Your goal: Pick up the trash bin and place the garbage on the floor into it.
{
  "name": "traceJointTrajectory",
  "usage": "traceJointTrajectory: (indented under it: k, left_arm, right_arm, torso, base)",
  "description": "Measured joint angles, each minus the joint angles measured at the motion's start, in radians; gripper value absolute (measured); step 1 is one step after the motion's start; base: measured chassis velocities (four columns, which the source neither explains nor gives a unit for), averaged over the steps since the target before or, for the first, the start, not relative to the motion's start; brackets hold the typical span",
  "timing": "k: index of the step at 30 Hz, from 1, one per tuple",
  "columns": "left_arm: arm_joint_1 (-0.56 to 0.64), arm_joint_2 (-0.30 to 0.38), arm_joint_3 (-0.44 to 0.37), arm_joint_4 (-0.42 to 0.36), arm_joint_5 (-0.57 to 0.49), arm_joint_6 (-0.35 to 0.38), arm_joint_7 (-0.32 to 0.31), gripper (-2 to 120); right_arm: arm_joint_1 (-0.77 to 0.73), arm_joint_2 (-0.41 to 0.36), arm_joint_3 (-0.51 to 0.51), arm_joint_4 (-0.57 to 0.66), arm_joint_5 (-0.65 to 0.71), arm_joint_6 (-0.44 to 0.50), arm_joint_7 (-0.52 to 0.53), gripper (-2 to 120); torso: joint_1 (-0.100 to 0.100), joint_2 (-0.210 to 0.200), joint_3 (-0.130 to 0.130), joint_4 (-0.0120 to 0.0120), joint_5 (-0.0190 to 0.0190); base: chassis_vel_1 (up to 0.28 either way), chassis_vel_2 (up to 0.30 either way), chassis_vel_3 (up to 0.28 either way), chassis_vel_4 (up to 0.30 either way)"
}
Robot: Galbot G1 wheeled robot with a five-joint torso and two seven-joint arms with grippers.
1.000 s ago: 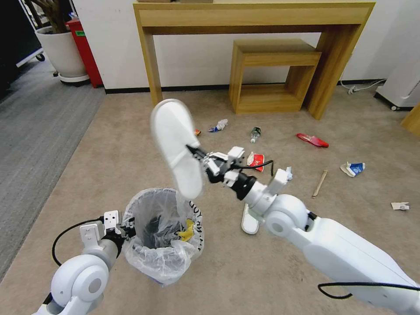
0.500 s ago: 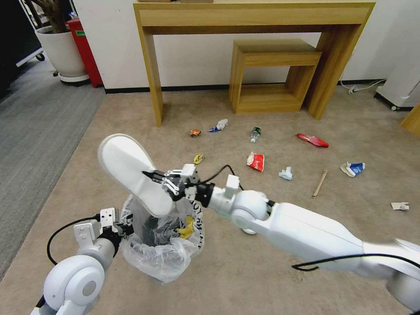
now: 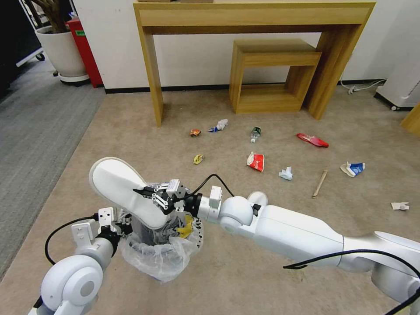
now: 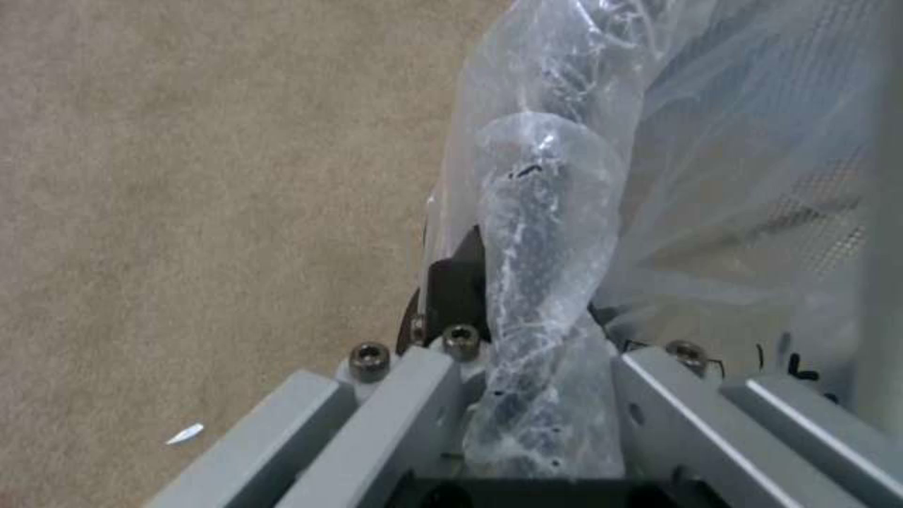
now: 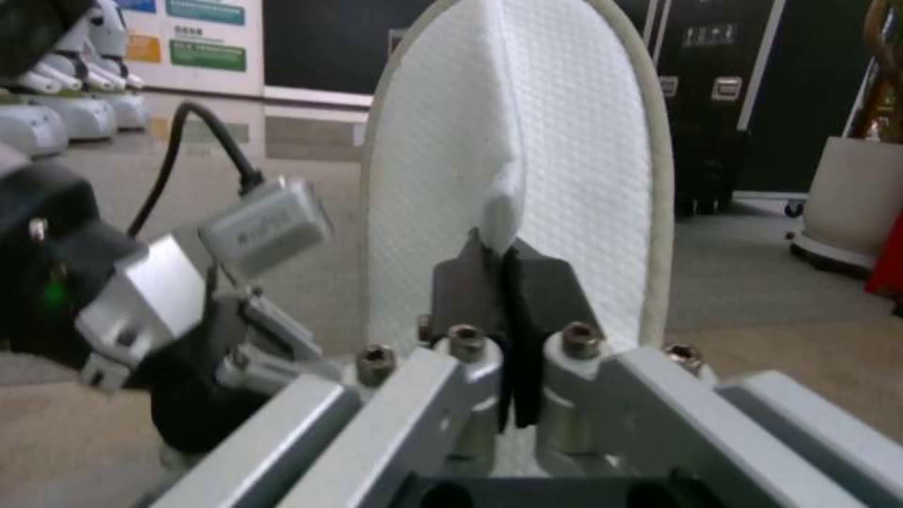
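Note:
My right gripper [image 3: 142,192] is shut on a white slipper [image 3: 120,188], which tilts over the left rim of the trash bin [image 3: 162,258]. In the right wrist view the fingers pinch the slipper's [image 5: 564,176] upper fold. My left gripper [image 3: 124,227] is shut on the bin's rim, clamping the crinkly bag [image 4: 527,282]. On the beige floor [image 3: 131,131] lies garbage: a yellow wrapper [image 3: 198,159], an orange wrapper [image 3: 195,132], a small bottle [image 3: 255,133], a red-white packet [image 3: 256,161], a tissue [image 3: 285,173], a stick [image 3: 320,183] and a blue-white carton [image 3: 352,168]. A second slipper [image 3: 258,197] peeks from behind my right arm.
A tall wooden console table [image 3: 253,17] with a low wooden stool [image 3: 273,74] under it stands at the back wall. A white plant pot [image 3: 63,52] and a red box [image 3: 85,52] sit at the back left, beside grey ribbed carpet [image 3: 35,131].
My right arm has swung the slipper left and down, from high over the floor to the bin's mouth. The left arm keeps its hold on the bin.

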Motion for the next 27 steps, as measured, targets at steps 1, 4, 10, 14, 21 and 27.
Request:
traceJointTrajectory:
  k: [1,4,10,14,21,27]
  left_arm:
    - [0.001,0.000,0.000,0.001,0.000,-0.001,0.000,1]
    - [0.002,-0.001,-0.001,0.002,0.002,-0.002,0.001,1]
    - [0.004,-0.006,-0.001,0.004,0.005,-0.003,0.001,1]
    - [0.008,-0.012,-0.001,0.005,0.013,-0.005,0.001,1]
    - [0.015,-0.015,-0.007,0.004,0.019,-0.007,0.001,1]
    - [0.015,-0.012,-0.015,0.013,0.019,-0.009,0.000,1]
  right_arm:
    - [-0.003,0.000,0.000,-0.002,-0.004,0.000,0.000,12]
    - [-0.007,0.000,0.003,-0.006,-0.008,0.000,0.002,20]
    - [-0.007,-0.014,0.009,-0.001,-0.016,0.000,0.002,41]
    - [-0.011,-0.021,0.014,0.005,-0.024,0.003,0.003,52]
    - [-0.013,-0.046,0.018,0.061,0.005,-0.018,0.007,80]
    - [-0.011,-0.103,0.010,0.155,0.060,-0.070,0.053,99]
  torso:
    - [0.000,0.000,0.000,0.0000,0.0000]
    - [0.000,0.000,0.000,0.0000,0.0000]
    - [0.000,0.000,0.000,0.0000,0.0000]
    - [0.000,0.000,0.000,0.0000,0.0001]
    - [0.000,0.000,0.000,0.0000,0.0001]
    - [0.000,0.000,0.000,0.0000,0.0001]
  base:
    - [0.000,0.000,0.000,0.000]
    - [0.000,0.000,0.000,0.000]
    - [0.000,0.000,0.000,0.000]
    - [0.000,0.000,0.000,0.000]
    - [0.000,0.000,0.000,0.000]
    - [0.000,0.000,0.000,0.000]
